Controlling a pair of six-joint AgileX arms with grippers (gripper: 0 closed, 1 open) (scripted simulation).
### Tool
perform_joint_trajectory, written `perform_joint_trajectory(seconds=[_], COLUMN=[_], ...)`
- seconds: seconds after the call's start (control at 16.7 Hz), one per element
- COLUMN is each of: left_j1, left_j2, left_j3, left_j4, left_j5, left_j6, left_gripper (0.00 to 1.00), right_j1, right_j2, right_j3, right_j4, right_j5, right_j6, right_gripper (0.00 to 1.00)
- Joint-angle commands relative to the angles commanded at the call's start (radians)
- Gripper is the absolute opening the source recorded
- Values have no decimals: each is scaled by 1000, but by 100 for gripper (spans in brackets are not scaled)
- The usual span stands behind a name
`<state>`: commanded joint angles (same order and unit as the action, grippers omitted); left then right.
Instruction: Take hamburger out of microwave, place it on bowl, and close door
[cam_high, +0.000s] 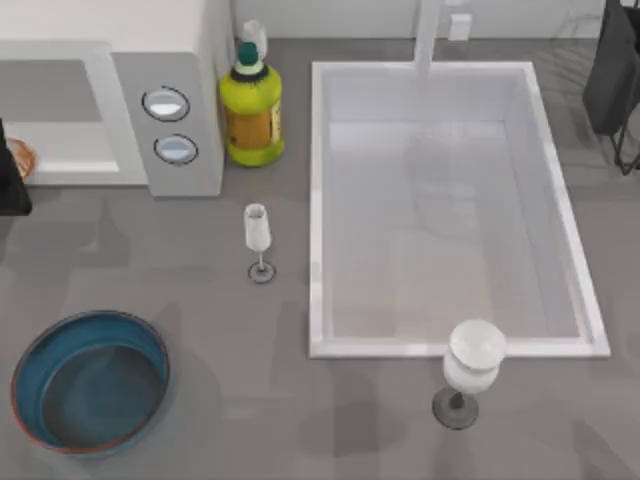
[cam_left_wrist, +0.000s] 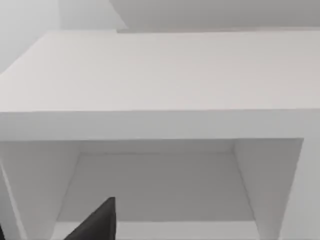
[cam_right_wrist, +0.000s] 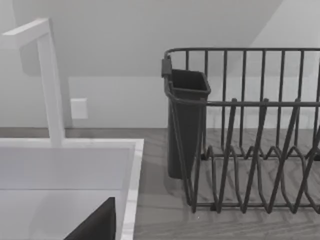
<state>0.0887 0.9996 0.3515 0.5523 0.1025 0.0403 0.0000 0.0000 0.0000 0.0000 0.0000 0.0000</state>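
Hamburger (cam_high: 22, 157): an orange-brown sliver just inside the front of the microwave (cam_high: 185, 60), at its far-left corner and touching or just beside the left gripper (cam_high: 12, 185). Probable reason: it has not yet been taken out of the oven, though the left wrist view looks into a bare white cavity. Heading and long axis: cannot be told, as too little of it shows.

Left gripper: dark, at the microwave's front left. Whether it is spread or pinching the hamburger cannot be told.

Microwave: cavity open toward the near side, with two round knobs on its grey panel. The door's position is not clear.

Bowl (cam_high: 150, 345): teal, red-rimmed, mouth up, nothing in it. It stands on the surface (cam_high: 220, 430) well in front of the microwave, placed to receive the hamburger. Placing and door-closing are judged not yet done.

Right gripper (cam_high: 612, 80): parked far to the right of the microwave, beyond the sink (cam_high: 318, 200) and by the dish rack (cam_right_wrist: 260, 150). State cannot be told.

Other items: yellow bottle (cam_high: 250, 115) touching or just beside the microwave's right wall. Small glass (cam_high: 258, 235) just in front of that corner. Larger glass (cam_high: 470, 370) well to the front right of the microwave.
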Motion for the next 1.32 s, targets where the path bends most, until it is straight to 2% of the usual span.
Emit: perform_joint_trajectory(seconds=[0.42,0.72,1.02,1.26,1.32], left_j1=[60,95,116,117,133], left_j2=[807,1242,1430,1436,1307], left_j3=[261,398,452,454,392], left_j4=[399,614,714,718,748], left_j5=[74,114,133,133,153], left_j6=[29,45,52,52,45], left_gripper=[100,100,100,100,100], right_j1=[0,0,0,0,0], right_j2=[0,0,0,0,0], right_j3=[0,0,0,0,0], right_j4=[0,0,0,0,0], right_j5=[0,0,0,0,0], right_j6=[0,0,0,0,0], right_gripper=[100,100,100,100,100])
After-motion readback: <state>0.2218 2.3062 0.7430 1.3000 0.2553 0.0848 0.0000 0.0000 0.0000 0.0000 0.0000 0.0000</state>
